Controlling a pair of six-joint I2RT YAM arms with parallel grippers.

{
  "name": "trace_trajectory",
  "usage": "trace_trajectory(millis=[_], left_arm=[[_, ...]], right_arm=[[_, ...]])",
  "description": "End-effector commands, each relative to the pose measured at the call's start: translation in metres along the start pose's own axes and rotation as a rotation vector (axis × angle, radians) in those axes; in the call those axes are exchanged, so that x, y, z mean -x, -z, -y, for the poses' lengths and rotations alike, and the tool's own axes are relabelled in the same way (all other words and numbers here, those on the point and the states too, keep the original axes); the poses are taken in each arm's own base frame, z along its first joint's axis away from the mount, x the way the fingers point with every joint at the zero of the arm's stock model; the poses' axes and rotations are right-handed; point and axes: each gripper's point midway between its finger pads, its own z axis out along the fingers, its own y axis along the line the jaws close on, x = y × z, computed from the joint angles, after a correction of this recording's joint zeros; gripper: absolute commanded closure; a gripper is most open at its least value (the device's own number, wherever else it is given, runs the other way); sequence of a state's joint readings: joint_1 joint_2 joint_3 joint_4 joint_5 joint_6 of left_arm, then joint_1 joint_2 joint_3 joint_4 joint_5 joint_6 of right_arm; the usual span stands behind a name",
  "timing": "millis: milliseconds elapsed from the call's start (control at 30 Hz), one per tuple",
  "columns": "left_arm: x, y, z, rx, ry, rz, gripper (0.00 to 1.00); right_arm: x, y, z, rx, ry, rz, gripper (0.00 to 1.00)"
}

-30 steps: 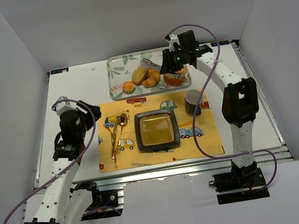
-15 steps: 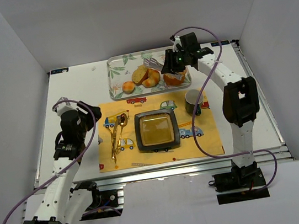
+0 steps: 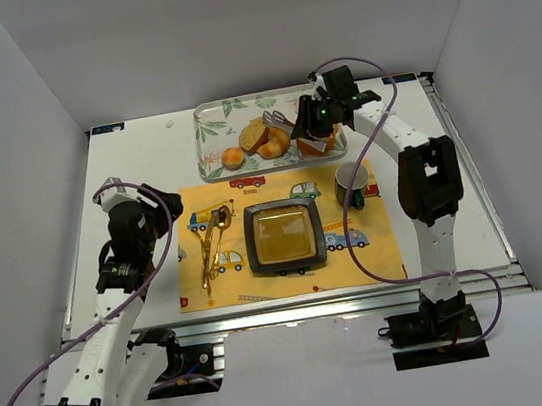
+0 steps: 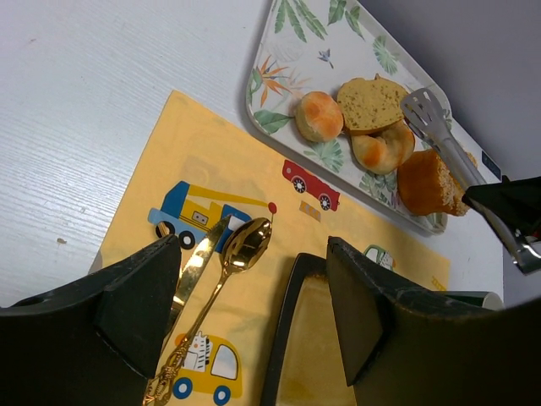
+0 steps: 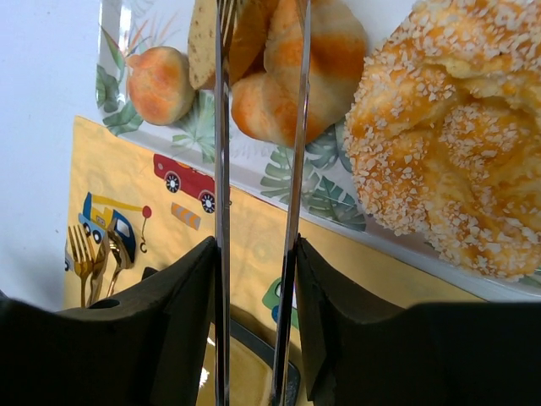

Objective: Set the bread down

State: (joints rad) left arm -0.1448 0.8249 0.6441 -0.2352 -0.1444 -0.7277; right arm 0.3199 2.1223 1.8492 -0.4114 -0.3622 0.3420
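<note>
Clamping the tongs (image 5: 221, 211) in my right fingers (image 5: 161, 330), I see the bread (image 5: 201, 38) beyond my fingertips, just beside the tongs' left blade; my left fingers (image 4: 135, 296) stand spread apart.

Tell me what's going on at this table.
The right hand grips a pair of metal tongs and holds their tips over the tray at the far side, close to the bread slice and the rolls. The slice lies in the tray, not yet picked up as far as the views show. The left hand is open and holds nothing, hovering over the yellow placemat near the gold spoon.
</note>
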Motion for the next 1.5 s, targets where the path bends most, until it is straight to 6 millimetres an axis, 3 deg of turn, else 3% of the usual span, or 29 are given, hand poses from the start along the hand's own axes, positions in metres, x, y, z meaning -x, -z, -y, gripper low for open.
trace_trajectory(millis=[0, 467, 633, 733, 867, 1067, 1167, 1267, 1367, 1400, 1467], left_arm=[[0.01, 0.006, 0.001, -0.001, 0.015, 0.036, 0.21], [0.012, 0.007, 0.003, -0.009, 0.021, 0.045, 0.21], [0.012, 0.008, 0.003, -0.01, 0.023, 0.046, 0.21], [0.015, 0.01, 0.004, -0.013, 0.024, 0.056, 0.21], [0.014, 0.01, 0.003, -0.014, 0.028, 0.059, 0.21], [0.015, 0.009, 0.004, -0.014, 0.022, 0.059, 0.21], [0.016, 0.009, 0.006, -0.019, 0.018, 0.06, 0.21], [0.017, 0.008, 0.006, -0.023, 0.019, 0.063, 0.21], [0.016, 0.007, 0.007, -0.031, 0.019, 0.062, 0.21], [0.015, 0.006, 0.008, -0.034, 0.018, 0.061, 0.21], [0.013, 0.005, 0.007, -0.034, 0.017, 0.055, 0.21]], right_arm=[[0.014, -0.001, -0.016, 0.034, 0.009, 0.043, 0.55], [-0.002, 0.004, -0.033, 0.11, -0.055, 0.001, 0.66], [-0.002, 0.007, -0.037, 0.141, -0.069, 0.0, 0.92], [0.009, 0.021, -0.042, 0.178, -0.083, 0.026, 1.0], [0.032, 0.045, -0.045, 0.23, -0.079, 0.094, 1.0], [0.036, 0.073, -0.052, 0.284, -0.07, 0.12, 1.0], [0.022, 0.086, -0.06, 0.325, -0.049, 0.085, 1.0], [-0.01, 0.105, -0.072, 0.399, 0.019, 0.0, 1.0], [-0.056, 0.13, -0.074, 0.444, 0.107, -0.102, 1.0], [-0.084, 0.137, -0.071, 0.463, 0.08, -0.18, 1.0], [-0.106, 0.156, -0.07, 0.487, 0.203, -0.2, 1.0]])
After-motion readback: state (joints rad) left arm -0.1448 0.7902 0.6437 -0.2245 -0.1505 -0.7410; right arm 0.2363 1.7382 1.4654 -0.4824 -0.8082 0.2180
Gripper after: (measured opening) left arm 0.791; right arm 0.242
